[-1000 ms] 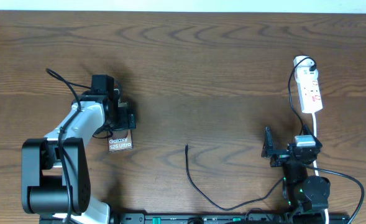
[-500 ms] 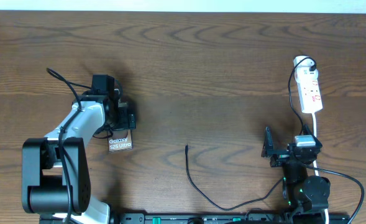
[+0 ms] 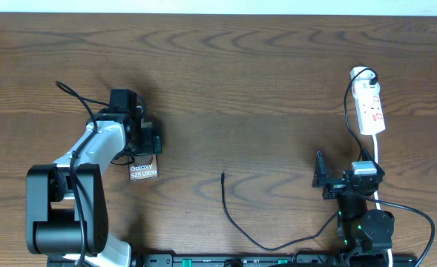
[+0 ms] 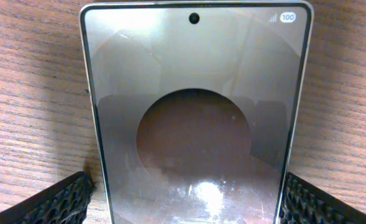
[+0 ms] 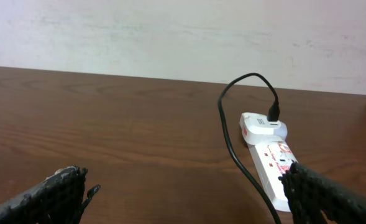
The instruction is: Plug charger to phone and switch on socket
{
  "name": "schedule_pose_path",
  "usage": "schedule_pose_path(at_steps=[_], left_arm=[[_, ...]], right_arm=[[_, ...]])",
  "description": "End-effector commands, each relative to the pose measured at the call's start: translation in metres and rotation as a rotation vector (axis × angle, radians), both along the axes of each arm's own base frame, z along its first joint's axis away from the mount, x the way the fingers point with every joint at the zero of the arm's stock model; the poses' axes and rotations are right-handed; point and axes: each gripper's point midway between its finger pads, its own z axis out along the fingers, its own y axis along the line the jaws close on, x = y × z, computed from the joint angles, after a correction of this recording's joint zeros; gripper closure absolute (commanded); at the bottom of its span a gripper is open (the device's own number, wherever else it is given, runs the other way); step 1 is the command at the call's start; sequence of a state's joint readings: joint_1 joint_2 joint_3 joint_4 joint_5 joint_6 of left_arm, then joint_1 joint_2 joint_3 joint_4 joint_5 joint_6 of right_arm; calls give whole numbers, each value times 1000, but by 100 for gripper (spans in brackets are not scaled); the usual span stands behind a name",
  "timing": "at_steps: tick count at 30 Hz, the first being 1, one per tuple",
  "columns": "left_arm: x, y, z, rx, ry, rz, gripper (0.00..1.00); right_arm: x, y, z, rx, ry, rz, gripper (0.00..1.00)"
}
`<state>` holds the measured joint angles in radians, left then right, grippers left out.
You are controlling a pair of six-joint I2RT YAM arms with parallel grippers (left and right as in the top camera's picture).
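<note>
**Overhead & wrist views.** Step in hand, as judged: securing the phone [image 3: 145, 171] (left-centre of frame, flat on the table [image 3: 240, 74]). This was best done by closing squarely on its long edges & leaving the port end clear for the charger [image 3: 229, 211], whose tip lay lower centre; the socket [image 3: 371, 107] sat upper right. The left gripper [image 4: 186, 199] stood wide open, its fingers [image 4: 52, 202] flanking the phone, nothing clamped, contact unclear. The right gripper [image 5: 186, 193], lower right in the overhead view, was likewise spread wide & empty, right beside the cable.
</note>
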<state>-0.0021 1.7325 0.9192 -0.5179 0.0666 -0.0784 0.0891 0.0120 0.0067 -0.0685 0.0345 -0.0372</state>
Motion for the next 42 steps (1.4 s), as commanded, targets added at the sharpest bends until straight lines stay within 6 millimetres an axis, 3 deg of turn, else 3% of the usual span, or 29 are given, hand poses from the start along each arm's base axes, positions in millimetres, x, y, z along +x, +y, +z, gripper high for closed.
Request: schedule_pose_path(at_steps=[1,19,22,24,39,42], left_arm=[[-39,-3,-37,-28,149,17,6],[-40,-10,-38,-72,149,15,7],[-40,-11,-38,-77,149,14,20],[-40,-11,-38,-77,149,14,22],[-40,-11,-38,-77,149,14,25],[-40,-11,-38,-77,149,14,32]], right_arm=[[0,-3,0,-13,-1,-14,1],[0,-3,0,-13,-1,-14,1],[0,-3,0,-13,-1,-14,1],[0,-3,0,-12,-1,-14,1],[0,-3,0,-12,-1,-14,1],[0,-3,0,-13,-1,-14,1]])
